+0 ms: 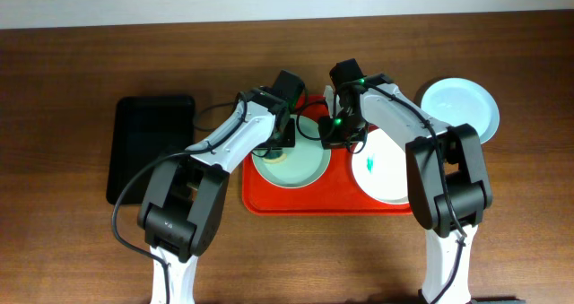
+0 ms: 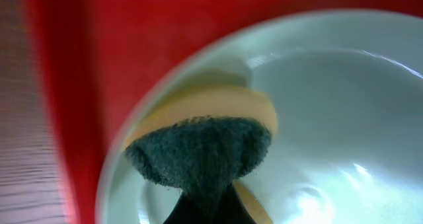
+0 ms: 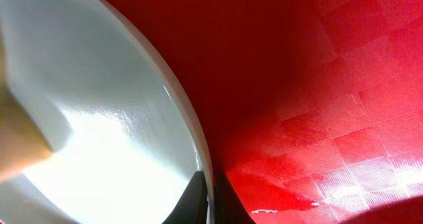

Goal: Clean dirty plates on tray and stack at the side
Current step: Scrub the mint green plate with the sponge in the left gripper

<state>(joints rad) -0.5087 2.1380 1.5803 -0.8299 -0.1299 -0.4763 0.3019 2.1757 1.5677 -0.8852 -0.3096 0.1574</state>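
The pale green plate sat in the 9 o'clock half of the red tray. The white plate lay in the tray's 3 o'clock half, with a small green smear toward its 9 o'clock side. The pale blue plate rested off the tray on the tabletop, out toward 2 o'clock from the tray.

The left pincer was closed on a sponge, yellow with a dark green scouring face. It held the sponge down inside the green plate, toward the plate's 9 o'clock rim in the overhead view. The right pincer was closed to a narrow gap, its fingers gripping that same plate's rim at about 2 o'clock, with bare red tray just beside it.

A black tray lay on the tabletop well apart from the red one, at its 9 o'clock.
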